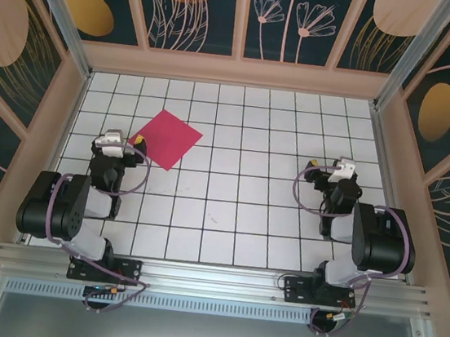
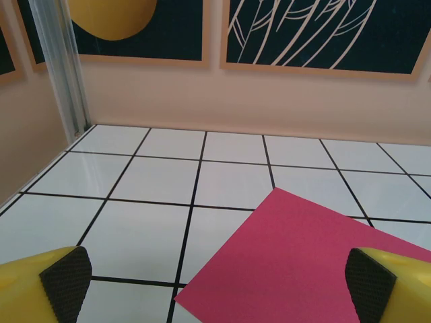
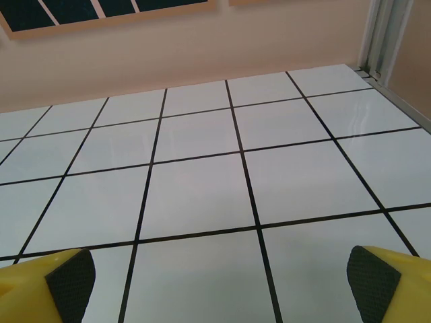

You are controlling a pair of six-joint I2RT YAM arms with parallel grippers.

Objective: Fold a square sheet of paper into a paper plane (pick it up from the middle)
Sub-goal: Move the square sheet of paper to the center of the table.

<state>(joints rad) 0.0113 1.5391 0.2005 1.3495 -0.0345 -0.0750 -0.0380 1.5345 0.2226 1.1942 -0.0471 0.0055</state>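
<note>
Left fingers (image 2: 64, 279) wide apart near pink paper (image 2: 296, 262)

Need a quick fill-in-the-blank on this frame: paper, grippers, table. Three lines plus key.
1. The pink paper lies nearest the ___ gripper.
2. The left gripper and the right gripper both have jaws that are ___.
3. The pink paper rests flat on the tiled table, held by ___ gripper.
Missing words: left; open; neither.
</note>
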